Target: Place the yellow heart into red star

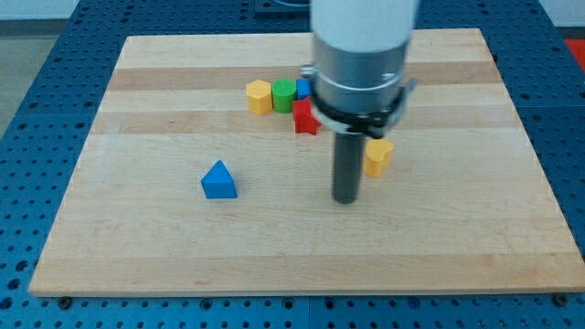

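The yellow heart (pixel 377 156) lies right of the board's middle, partly hidden by my rod. The red star (pixel 305 118) lies up and to the left of it, partly hidden behind the arm's body. My tip (pixel 345 199) rests on the board just below and to the left of the yellow heart, close to it; I cannot tell whether it touches. The red star and the yellow heart are apart.
A yellow hexagon block (pixel 260 96), a green block (pixel 284 93) and a blue block (pixel 303 89) sit in a row just above the red star. A blue triangle (pixel 218 180) lies alone at the left. The wooden board (pixel 137 238) lies on a blue perforated table.
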Tool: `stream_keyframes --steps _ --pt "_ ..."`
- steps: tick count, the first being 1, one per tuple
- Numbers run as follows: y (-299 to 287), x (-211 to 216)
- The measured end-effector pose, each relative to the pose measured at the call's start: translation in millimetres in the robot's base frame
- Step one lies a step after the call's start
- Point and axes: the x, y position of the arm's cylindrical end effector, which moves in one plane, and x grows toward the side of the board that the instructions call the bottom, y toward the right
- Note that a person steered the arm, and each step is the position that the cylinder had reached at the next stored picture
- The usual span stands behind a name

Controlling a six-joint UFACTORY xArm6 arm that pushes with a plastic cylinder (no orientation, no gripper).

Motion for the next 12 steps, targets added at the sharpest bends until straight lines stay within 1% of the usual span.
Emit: stream_keyframes --steps 1,2,4,5,7,9,12 --pt "44.5 0.0" --pt "66.3 -10.8" --pt "65.0 -42.6" --pt "51.4 -46.0" --pt "3.4 -46.0" --pt "-4.0 -65.2" --pt "-24.9 -68.8"
